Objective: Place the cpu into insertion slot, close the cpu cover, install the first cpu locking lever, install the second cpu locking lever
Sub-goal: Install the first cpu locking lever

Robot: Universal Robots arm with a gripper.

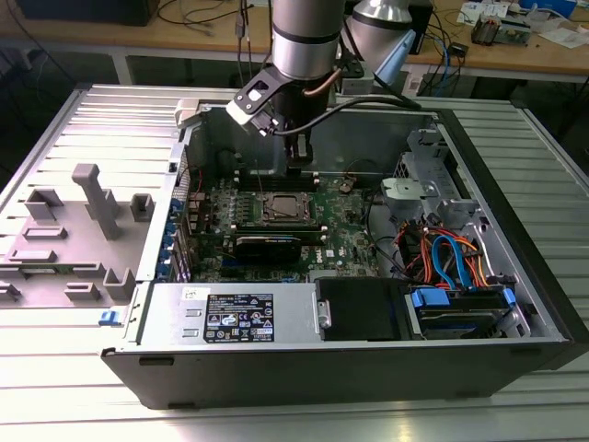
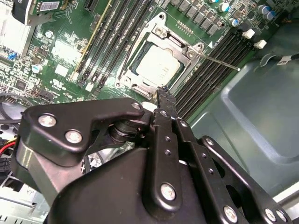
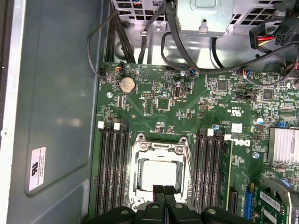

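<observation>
Both fingertips [image 3: 159,193] of the gripper [image 3: 164,187] look pinched flat together from my end, and I can't spot anything between them. In the exterior view it hangs at roughly 12 o'clock of the insertion slot [image 1: 263,210], right by the socket's edge, low over the green board. The cpu [image 3: 159,173] is sitting in the slot with the cpu cover [image 3: 161,149] lying down over it, grey top showing through the window. One thin locking lever [image 2: 219,61] pokes out from the socket corner across the memory slots [image 2: 205,77] in the second wrist view. The black graphics card [image 1: 267,247] is at 6 o'clock of the slot in the exterior view.
</observation>
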